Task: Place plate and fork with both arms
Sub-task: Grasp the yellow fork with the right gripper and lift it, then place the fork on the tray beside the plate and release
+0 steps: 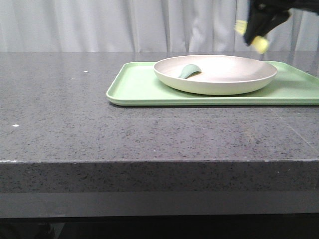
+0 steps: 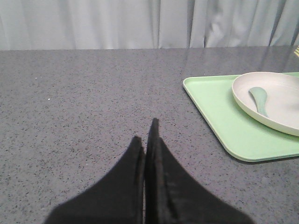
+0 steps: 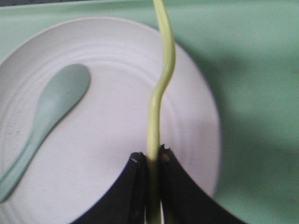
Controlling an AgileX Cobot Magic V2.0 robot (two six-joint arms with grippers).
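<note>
The cream-white plate [image 1: 219, 74] sits on the light-green tray [image 1: 134, 87], right of the table's middle. It also shows in the left wrist view [image 2: 275, 100] and the right wrist view [image 3: 117, 116]. My right gripper [image 1: 259, 22] hangs above the plate's right rim, shut on the pale-yellow fork [image 1: 260, 45]. In the right wrist view the gripper [image 3: 152, 156] clamps the fork [image 3: 161, 79] edge-on over the plate; its tines are not visible. My left gripper [image 2: 145, 133] is shut and empty, high over the bare table left of the tray.
A grey-green spoon [image 1: 189, 71] lies in the plate's left part, seen too in the right wrist view [image 3: 46, 116] and the left wrist view [image 2: 259, 99]. The tray [image 2: 219, 112] lies on a dark speckled tabletop [image 1: 60, 109]. A pale curtain hangs behind.
</note>
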